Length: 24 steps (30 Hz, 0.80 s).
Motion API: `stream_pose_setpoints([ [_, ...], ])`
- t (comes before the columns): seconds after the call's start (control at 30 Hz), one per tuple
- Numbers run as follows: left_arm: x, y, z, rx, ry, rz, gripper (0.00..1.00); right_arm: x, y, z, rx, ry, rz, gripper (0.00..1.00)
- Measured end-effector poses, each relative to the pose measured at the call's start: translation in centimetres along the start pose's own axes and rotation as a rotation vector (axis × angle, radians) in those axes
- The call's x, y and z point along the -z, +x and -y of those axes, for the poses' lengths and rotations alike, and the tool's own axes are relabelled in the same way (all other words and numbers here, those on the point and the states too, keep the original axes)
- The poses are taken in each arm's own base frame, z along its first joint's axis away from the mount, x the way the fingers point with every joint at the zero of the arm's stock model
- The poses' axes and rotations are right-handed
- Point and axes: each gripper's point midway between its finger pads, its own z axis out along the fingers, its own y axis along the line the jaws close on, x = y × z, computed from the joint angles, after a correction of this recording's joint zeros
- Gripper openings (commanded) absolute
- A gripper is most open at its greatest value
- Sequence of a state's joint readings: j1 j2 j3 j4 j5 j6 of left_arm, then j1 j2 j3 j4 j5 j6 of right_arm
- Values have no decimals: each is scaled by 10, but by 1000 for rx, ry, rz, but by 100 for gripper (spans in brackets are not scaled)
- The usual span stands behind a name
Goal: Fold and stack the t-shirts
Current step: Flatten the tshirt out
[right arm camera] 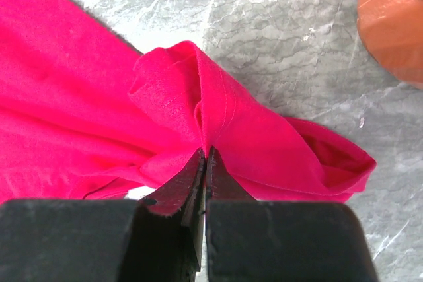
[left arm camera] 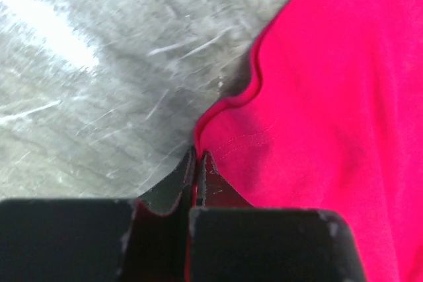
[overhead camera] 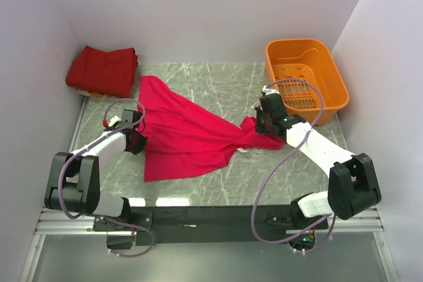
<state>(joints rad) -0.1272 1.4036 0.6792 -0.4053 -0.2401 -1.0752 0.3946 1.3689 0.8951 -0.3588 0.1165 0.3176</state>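
Note:
A crimson t-shirt (overhead camera: 185, 133) lies spread and stretched across the middle of the marble table. My left gripper (overhead camera: 137, 138) is shut on its left edge; the left wrist view shows the hem (left arm camera: 225, 107) pinched between the closed fingers (left arm camera: 198, 156). My right gripper (overhead camera: 262, 125) is shut on the bunched right end of the shirt (right arm camera: 218, 117), its jaws closed on a fold (right arm camera: 205, 152). A stack of folded darker red t-shirts (overhead camera: 102, 69) sits at the back left corner.
An orange plastic basket (overhead camera: 307, 77) stands at the back right, just behind my right gripper; its corner shows in the right wrist view (right arm camera: 393, 18). White walls close in the table on the left, back and right.

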Motion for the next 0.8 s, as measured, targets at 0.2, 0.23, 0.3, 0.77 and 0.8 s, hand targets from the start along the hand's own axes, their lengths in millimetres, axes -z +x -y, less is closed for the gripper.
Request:
stream_pose_setpoints([
  [0.2, 24, -17, 17, -38, 96, 96, 1, 10, -9, 0, 23, 2, 43, 0],
  [0.23, 35, -23, 24, -42, 130, 132, 1, 14, -12, -2, 25, -3, 59, 0],
  [0.3, 67, -41, 44, -38, 216, 216, 1, 27, -23, -5, 26, -19, 110, 0],
  [0.77, 310, -179, 98, 189, 664, 712, 1, 236, -166, -5, -86, -135, 765, 0],
  [0.8, 331, -185, 96, 202, 701, 740, 1, 253, -171, -4, -89, -148, 799, 0],
])
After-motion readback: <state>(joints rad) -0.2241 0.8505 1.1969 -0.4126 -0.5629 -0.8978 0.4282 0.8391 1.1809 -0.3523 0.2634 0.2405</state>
